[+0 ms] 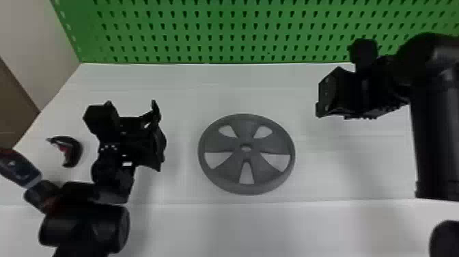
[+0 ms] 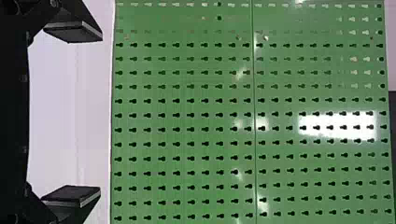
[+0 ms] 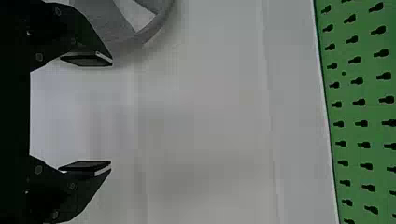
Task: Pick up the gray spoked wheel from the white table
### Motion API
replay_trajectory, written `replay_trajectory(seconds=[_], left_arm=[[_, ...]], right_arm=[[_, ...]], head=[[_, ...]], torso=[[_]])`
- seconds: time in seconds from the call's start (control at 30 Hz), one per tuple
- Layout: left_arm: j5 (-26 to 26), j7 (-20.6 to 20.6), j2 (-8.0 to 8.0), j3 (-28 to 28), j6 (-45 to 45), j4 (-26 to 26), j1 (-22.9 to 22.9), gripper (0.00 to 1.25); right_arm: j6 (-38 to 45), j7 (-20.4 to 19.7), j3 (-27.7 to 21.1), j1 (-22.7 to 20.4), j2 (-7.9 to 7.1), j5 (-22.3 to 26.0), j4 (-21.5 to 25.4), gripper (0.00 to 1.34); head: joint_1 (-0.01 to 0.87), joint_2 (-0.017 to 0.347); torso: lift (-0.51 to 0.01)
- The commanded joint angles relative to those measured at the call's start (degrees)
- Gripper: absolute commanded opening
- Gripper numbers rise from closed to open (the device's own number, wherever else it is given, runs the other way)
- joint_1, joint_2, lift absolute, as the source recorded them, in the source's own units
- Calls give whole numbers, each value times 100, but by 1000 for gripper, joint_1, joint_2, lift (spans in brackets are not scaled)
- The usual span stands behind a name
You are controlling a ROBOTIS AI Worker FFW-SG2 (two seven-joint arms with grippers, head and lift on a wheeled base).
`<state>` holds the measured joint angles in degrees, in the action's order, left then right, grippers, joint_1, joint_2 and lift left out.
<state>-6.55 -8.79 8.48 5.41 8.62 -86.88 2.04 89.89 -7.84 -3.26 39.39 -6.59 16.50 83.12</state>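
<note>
Evidently, none of the pick-up is done: the gray spoked wheel lies flat on the white table, right of the left gripper and left of the right gripper, apart from both. Each gripper has its fingers spread around nothing. Approach, grasp and lift all seem left to do.

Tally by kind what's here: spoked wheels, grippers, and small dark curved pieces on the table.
Spoked wheels: 1, the gray spoked wheel
Grippers: 2, the left gripper and right gripper
Small dark curved pieces: 1, the dark curved piece
Total: 4
</note>
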Motion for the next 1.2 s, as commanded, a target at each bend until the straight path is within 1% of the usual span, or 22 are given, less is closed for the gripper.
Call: replay_trajectory(seconds=[0.0,0.07,0.2,0.3,0.37,0.53,0.6,0.67,0.7,0.73,0.83,0.9,1.07,1.17], left_arm=[[-4,0,84,83,-9,4,34,1121],[-13,0,119,101,-27,4,42,1121],[-22,0,181,162,-71,4,78,1121],[-30,0,207,197,-106,4,104,1121],[-30,0,224,224,-124,4,121,1121],[-22,0,242,232,-133,4,130,1121],[-22,0,251,232,-133,4,139,1121],[-13,0,251,250,-141,4,148,1121],[-13,0,251,259,-141,4,157,1121],[-13,0,260,259,-141,4,157,1121],[-13,0,260,276,-150,4,165,1121],[-13,0,260,276,-159,4,174,1121],[-13,-9,260,285,-159,4,174,1121],[-4,-9,260,294,-159,4,183,1121]], right_arm=[[19,2,282,298,-159,2,-437,864],[19,2,335,438,-238,222,-709,864],[19,2,317,676,-422,820,-1386,864],[19,2,414,843,-563,1118,-1843,864],[19,2,581,957,-668,1285,-2071,864],[19,2,994,1256,-870,1488,-2476,864],[19,2,1231,1379,-941,1663,-2713,864],[19,2,1592,1502,-1029,1927,-2941,864],[19,2,1741,1554,-1046,2041,-3056,864],[19,2,1996,1616,-1081,2182,-3170,864],[19,2,2348,1704,-1108,2287,-3319,864],[19,2,2488,1730,-1099,2287,-3328,864],[19,2,2603,1739,-1169,2788,-3583,864],[19,2,2664,1783,-1187,2859,-3750,864]], head=[[806,44],[806,44],[806,44],[806,44],[806,44],[806,44],[806,44],[806,44],[806,44],[806,44],[806,44],[806,44],[806,44],[806,44]], torso=[[-98],[-98],[-98],[-98],[-98],[-98],[-98],[-98],[-98],[-98],[-98],[-98],[-98],[-98]])
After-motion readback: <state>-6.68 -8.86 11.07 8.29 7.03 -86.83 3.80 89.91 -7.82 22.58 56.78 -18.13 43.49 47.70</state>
